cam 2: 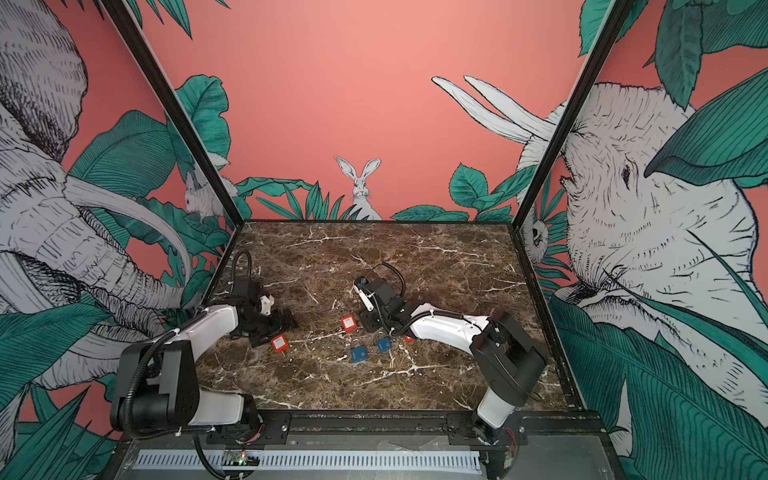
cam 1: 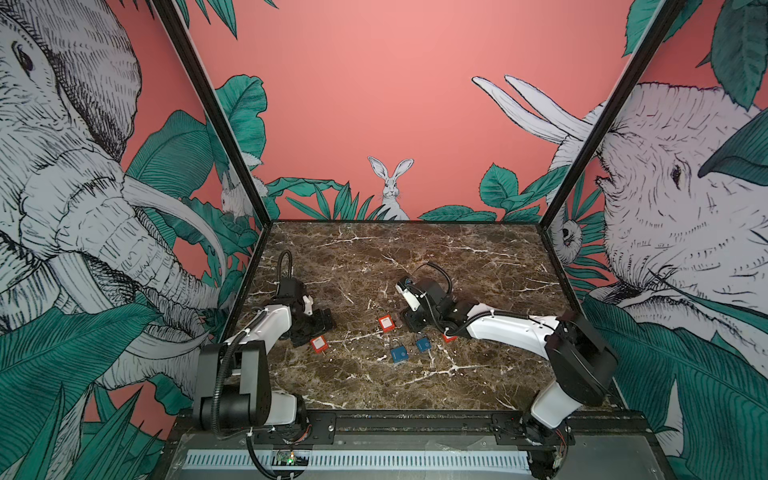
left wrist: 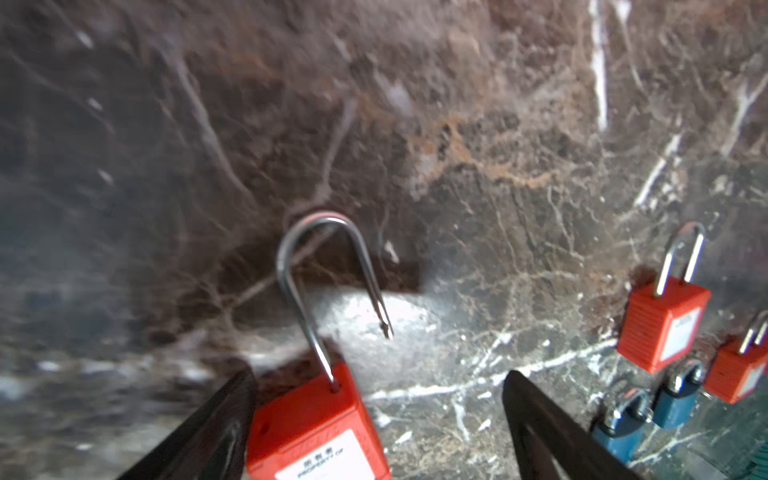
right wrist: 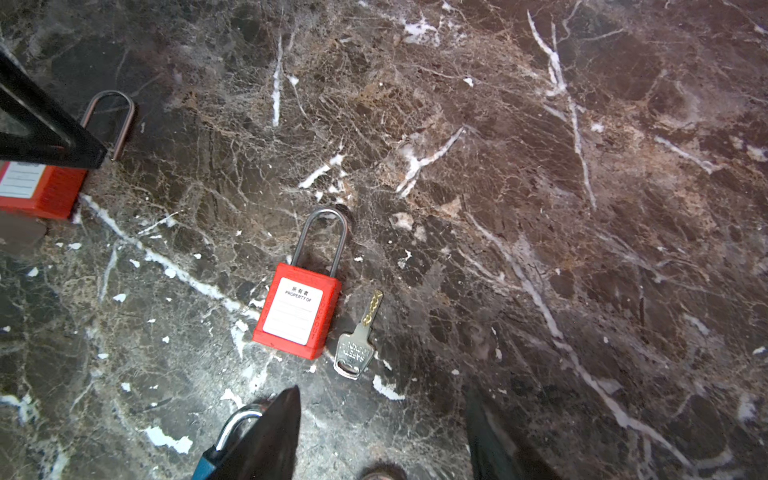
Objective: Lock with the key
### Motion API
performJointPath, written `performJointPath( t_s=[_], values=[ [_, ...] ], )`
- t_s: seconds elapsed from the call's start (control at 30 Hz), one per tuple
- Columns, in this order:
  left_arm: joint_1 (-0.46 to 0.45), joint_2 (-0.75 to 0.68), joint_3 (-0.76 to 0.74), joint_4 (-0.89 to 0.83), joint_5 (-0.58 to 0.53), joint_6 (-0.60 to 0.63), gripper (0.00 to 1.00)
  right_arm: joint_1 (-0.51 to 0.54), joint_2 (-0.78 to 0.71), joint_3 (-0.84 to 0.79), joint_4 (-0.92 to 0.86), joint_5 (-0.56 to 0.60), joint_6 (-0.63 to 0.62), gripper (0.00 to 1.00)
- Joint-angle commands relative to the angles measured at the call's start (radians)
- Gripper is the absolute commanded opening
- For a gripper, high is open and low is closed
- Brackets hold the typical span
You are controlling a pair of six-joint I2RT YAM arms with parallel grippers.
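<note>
A red padlock (left wrist: 316, 428) with its shackle (left wrist: 324, 266) swung open lies on the marble between the fingers of my left gripper (left wrist: 378, 415), close to one finger. The jaws stand wide and open. In both top views this padlock (cam 1: 318, 344) (cam 2: 279, 344) sits just in front of the left gripper (cam 1: 316, 332). A silver key (right wrist: 357, 345) lies flat beside a second red padlock (right wrist: 297, 316) whose shackle is shut. My right gripper (right wrist: 382, 399) hovers just short of the key, open and holding nothing.
Two blue padlocks (cam 1: 399, 354) (cam 1: 423, 344) lie near the middle, one of them (right wrist: 212, 457) beside a right finger. A third red padlock (cam 1: 449, 337) peeks out under the right arm. Black frame posts and walls border the marble table (cam 1: 415, 257).
</note>
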Motion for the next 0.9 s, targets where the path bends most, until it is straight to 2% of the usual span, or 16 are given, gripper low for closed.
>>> performJointPath(
  t_s=[0.0, 0.17, 0.3, 0.43, 0.53, 0.63, 0.77, 0.87],
  values=[
    [-0.030, -0.086, -0.054, 0.010, 0.052, -0.095, 0.93, 0.005, -0.028, -0.014, 0.028, -0.007, 0.018, 0.64],
    [-0.069, -0.165, -0.117, 0.095, 0.063, -0.210, 0.92, 0.005, -0.030, -0.023, 0.035, -0.038, -0.005, 0.63],
    [-0.122, -0.170, -0.149, 0.172, 0.088, -0.289, 0.92, 0.005, -0.029, -0.014, 0.035, -0.144, -0.077, 0.61],
    [-0.121, -0.226, -0.088, 0.079, 0.025, -0.243, 0.92, 0.010, -0.027, -0.013, 0.069, -0.304, -0.195, 0.57],
    [-0.115, -0.267, -0.008, -0.018, -0.050, -0.180, 0.94, 0.028, 0.007, 0.015, 0.085, -0.371, -0.281, 0.56],
    [-0.067, -0.270, 0.063, -0.082, -0.071, -0.136, 0.95, 0.055, 0.086, 0.094, 0.074, -0.385, -0.320, 0.57],
    [0.061, -0.261, 0.132, -0.117, -0.022, -0.091, 0.95, 0.127, 0.218, 0.246, -0.009, -0.401, -0.463, 0.60],
    [0.126, -0.249, 0.191, -0.151, -0.002, -0.048, 0.95, 0.164, 0.320, 0.379, -0.066, -0.396, -0.493, 0.62]
  ],
)
